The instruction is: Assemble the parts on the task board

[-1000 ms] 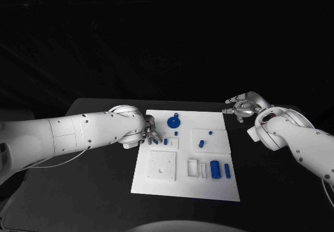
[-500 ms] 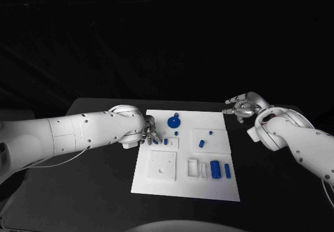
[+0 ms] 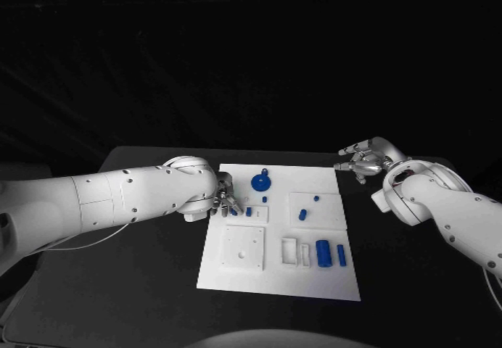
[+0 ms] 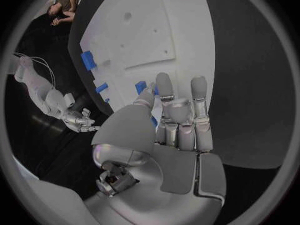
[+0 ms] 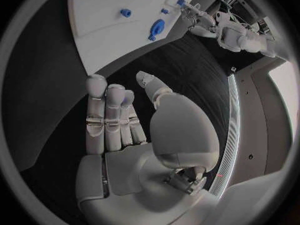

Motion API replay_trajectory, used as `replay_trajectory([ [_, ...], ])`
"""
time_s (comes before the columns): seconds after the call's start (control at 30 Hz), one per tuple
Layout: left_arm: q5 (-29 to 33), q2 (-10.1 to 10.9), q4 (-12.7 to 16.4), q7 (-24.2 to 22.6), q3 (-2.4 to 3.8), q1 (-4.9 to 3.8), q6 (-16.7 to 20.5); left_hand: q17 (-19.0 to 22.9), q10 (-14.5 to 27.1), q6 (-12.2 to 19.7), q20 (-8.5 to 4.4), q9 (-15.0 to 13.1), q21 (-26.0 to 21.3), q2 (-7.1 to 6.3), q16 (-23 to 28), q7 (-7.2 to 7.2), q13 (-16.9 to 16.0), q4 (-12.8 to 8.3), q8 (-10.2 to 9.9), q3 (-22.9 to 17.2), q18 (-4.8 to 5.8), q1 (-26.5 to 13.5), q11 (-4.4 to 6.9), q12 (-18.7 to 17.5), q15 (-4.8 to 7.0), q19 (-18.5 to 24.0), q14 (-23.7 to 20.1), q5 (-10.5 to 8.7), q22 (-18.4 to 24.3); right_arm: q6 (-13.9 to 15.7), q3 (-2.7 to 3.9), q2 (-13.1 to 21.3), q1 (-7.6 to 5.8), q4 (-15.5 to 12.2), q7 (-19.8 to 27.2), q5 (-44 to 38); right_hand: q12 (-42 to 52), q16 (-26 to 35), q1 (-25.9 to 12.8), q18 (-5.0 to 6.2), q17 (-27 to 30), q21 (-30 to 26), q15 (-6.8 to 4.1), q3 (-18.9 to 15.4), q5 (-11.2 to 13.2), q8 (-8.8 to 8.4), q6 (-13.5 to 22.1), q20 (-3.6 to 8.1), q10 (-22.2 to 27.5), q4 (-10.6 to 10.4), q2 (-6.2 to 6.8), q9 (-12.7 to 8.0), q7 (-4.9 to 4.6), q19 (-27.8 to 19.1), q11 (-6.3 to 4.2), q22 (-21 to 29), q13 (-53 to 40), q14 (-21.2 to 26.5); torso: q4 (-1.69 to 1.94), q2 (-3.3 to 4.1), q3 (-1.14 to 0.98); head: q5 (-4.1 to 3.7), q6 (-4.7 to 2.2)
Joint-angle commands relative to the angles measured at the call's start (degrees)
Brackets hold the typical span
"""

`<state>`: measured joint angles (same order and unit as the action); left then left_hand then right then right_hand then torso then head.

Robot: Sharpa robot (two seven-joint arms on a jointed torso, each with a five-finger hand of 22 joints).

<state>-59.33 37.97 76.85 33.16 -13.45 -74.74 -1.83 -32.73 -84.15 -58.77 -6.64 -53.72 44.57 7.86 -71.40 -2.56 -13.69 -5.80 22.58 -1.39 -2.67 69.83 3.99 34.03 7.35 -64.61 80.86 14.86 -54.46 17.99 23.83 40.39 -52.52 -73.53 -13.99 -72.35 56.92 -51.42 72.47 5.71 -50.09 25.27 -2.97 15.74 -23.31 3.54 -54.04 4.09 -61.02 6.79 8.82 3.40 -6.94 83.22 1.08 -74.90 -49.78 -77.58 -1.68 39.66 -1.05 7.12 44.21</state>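
The white task board [image 3: 314,279] lies in the middle of the black table. On it are a round blue part with a tab [image 3: 260,180], a blue peg [image 3: 302,214], a blue cylinder [image 3: 324,253] and a blue bar [image 3: 341,254]. My left hand [image 3: 225,205] grips a small blue part at the board's left edge. In the left wrist view its fingers [image 4: 181,110] are bent and the thumb tip closes towards the index fingertip, with that blue part [image 4: 141,87] between them. My right hand [image 3: 361,163] hangs off the board's far right corner, holding nothing, fingers [image 5: 109,115] straight.
White raised plates and recesses [image 3: 244,248] take up the board's near half. Bare black table [image 3: 125,290] lies to both sides of the board. The right wrist view shows the board's far end [image 5: 106,15] and the round blue part [image 5: 157,27].
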Motion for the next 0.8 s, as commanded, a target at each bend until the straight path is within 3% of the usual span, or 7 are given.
replay_trajectory([
  [0.03, -0.53, -0.33, -0.41, 0.86, -0.43, 0.71, -1.69, 0.07, -2.71, -4.67, 0.40, 0.12, -0.18, -0.14, 0.18, 4.29, 0.00, 0.30, -0.11, 0.16, -0.65, -0.25, 0.37, 0.16, -0.12, 0.06, 0.23, -0.02, -0.09, -0.70, 0.02, 0.01, 0.04, -0.07, 0.38, -0.26, 0.12, -0.08, -0.36, 0.95, 0.09, -0.19, 0.02, -0.18, -0.35, -0.15, 0.13, -0.11, 0.44, -0.02, -0.41, 0.02, -0.24, 0.04, -0.08, -2.52, 0.08, 0.54, -0.06, 0.01, -0.01, -0.05, -0.02],
  [0.57, -0.57, -1.34, -1.53, 0.86, -0.42, 1.40, -2.15, 0.19, -2.71, -4.66, 0.08, -0.21, -0.35, -0.68, 0.32, 4.40, -0.04, 2.41, 0.04, 1.09, -0.37, -0.42, 0.42, 0.16, -0.02, -0.06, 0.18, -0.29, -0.08, -0.71, 0.02, 0.05, 0.11, -0.06, 0.40, -0.25, 0.12, -0.08, -0.36, 0.95, 0.09, -0.19, 0.02, -0.18, -0.35, -0.15, 0.13, -0.11, 0.44, -0.02, -0.41, 0.02, -0.24, 0.04, -0.08, -2.52, 0.08, 0.54, 0.01, 0.01, -0.01, -0.31, 0.11],
  [0.8, -0.59, -1.23, -1.60, 0.91, -0.42, 1.43, -3.14, -0.05, -2.71, -4.72, 0.05, -0.21, -0.41, -0.43, 0.23, 4.35, -0.05, 2.15, -0.01, 0.61, -0.27, 0.78, 0.42, 0.16, -0.02, -0.04, 0.21, -0.26, -0.10, -0.84, 0.02, 0.07, 0.19, -0.02, 0.40, -0.24, 0.12, -0.07, -0.36, 0.96, 0.10, -0.34, 0.02, -0.29, -0.42, -0.15, 0.21, -0.12, 0.44, -0.21, -0.39, 0.02, -0.25, 0.06, -0.08, -2.50, 0.10, 0.53, 0.01, 0.00, 0.00, -0.32, 0.23],
])
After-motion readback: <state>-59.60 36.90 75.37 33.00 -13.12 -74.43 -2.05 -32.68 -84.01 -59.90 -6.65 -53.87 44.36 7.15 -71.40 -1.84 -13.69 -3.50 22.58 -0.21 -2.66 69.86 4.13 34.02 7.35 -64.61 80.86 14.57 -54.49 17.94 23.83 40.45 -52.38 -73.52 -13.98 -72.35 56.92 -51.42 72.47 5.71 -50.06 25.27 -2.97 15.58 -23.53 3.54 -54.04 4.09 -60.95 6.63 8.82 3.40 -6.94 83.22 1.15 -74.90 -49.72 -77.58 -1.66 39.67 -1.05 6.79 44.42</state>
